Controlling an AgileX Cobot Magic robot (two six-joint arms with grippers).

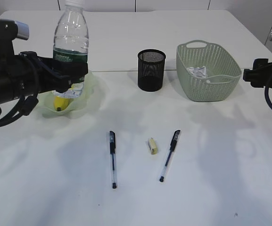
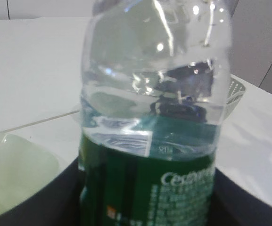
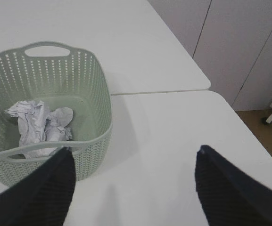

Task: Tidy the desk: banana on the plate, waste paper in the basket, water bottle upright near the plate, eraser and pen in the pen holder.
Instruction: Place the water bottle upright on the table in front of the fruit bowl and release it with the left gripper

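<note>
My left gripper (image 1: 72, 70) is shut on the water bottle (image 1: 70, 35), which stands upright with its white cap up. The black fingers flank the dark green label (image 2: 147, 188) in the left wrist view. The bottle is over the pale green plate (image 1: 92, 92), where the banana (image 1: 60, 101) lies. I cannot tell whether the bottle's base rests on anything. Two pens (image 1: 112, 159) (image 1: 169, 155) and the small cream eraser (image 1: 152, 145) lie on the desk (image 1: 211, 179). The black mesh pen holder (image 1: 151, 69) stands mid-back. The waste paper (image 3: 37, 125) lies in the green basket (image 3: 95, 94). My right gripper (image 3: 133, 155) is open and holds nothing, just right of the basket.
The desk's right edge (image 3: 249, 132) and a seam between two tabletops (image 3: 159, 92) run close to my right gripper. Beyond that edge are grey cabinet doors (image 3: 249, 52) and floor. The right arm (image 1: 267, 77) enters at the far right of the exterior view.
</note>
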